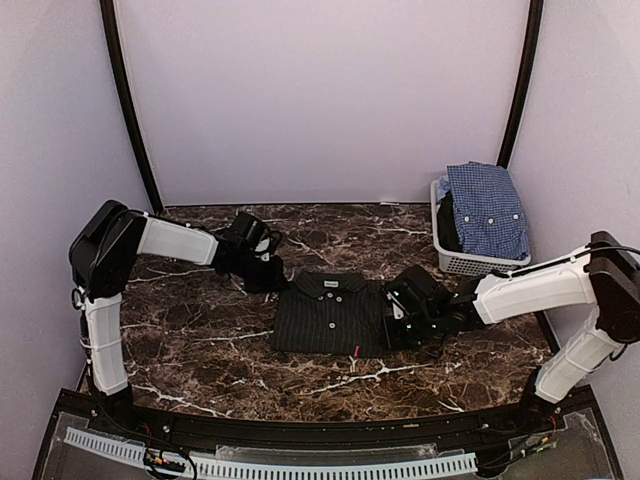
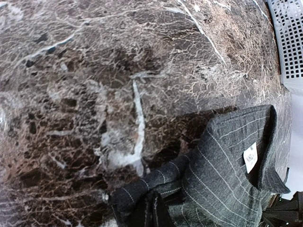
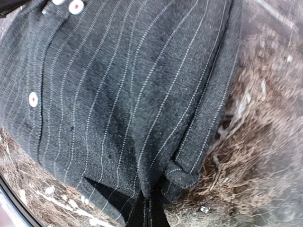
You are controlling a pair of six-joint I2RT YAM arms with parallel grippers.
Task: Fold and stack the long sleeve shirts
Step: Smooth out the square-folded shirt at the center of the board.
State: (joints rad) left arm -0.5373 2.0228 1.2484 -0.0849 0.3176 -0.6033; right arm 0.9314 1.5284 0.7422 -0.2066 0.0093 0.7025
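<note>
Pinstriped cloth of the black shirt (image 3: 118, 94) fills my right wrist view, right gripper (image 3: 147, 213) clamped on its edge, left gripper (image 2: 149, 210) pinching its shoulder. It lies folded on the table (image 1: 200, 340); the checked shirt (image 1: 487, 208) sits in the basket (image 1: 470, 262), so I judge half remains.

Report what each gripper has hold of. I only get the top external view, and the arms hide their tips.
Observer: In the left wrist view, the left gripper is shut on a bunched fold of the black pinstriped shirt, off to the side of the collar.
Operator: Now give me the right one.
Observer: In the right wrist view, the right gripper is shut on the same shirt's side edge, where the cloth is doubled under.
</note>
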